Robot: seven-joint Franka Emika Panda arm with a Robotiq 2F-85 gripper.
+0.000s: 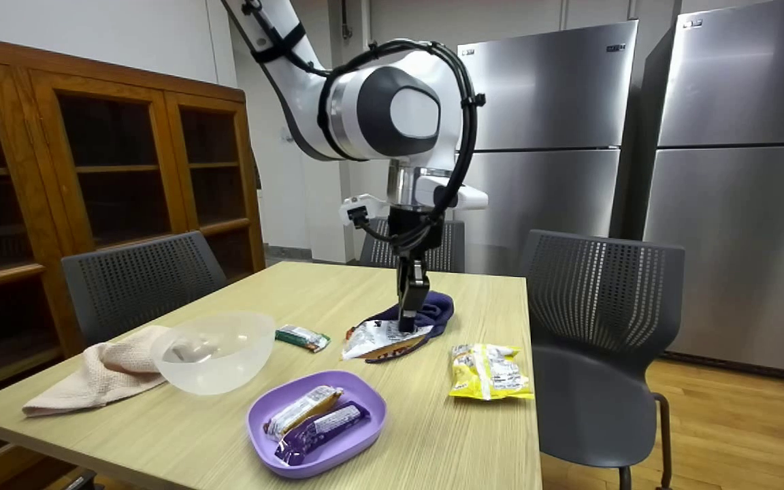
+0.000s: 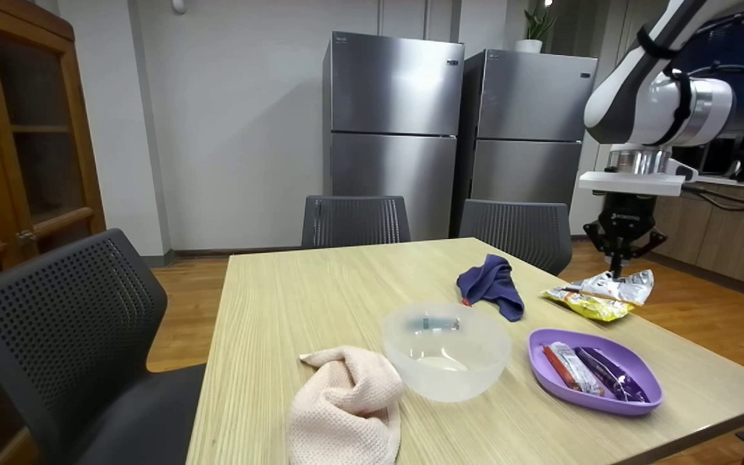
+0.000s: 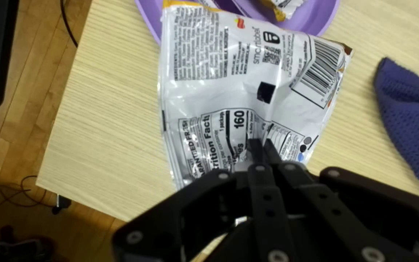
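I've got the gripper [image 3: 263, 148] pinched together, fingers practically meeting on a fold of a white-backed snack bag [image 3: 249, 91], printed side up in the wrist view. The bag sits right under the fingertips; looks lifted off the table [image 1: 433, 435], though I find the gap underneath hard to judge. From the wrist it covers part of a purple plate [image 1: 359, 391], which carries a gold-and-white bar [image 1: 303, 412] and a purple bar [image 1: 324, 432] side by side. In an exterior view it overlaps a dark blue cloth [image 1: 438, 309]. Yellow bag [image 1: 491, 371] near the table edge. Green-wrapped bar [image 1: 303, 337] near the frosted bowl [image 1: 218, 371]; pink cloth [image 1: 106, 374] just beside that bowl.
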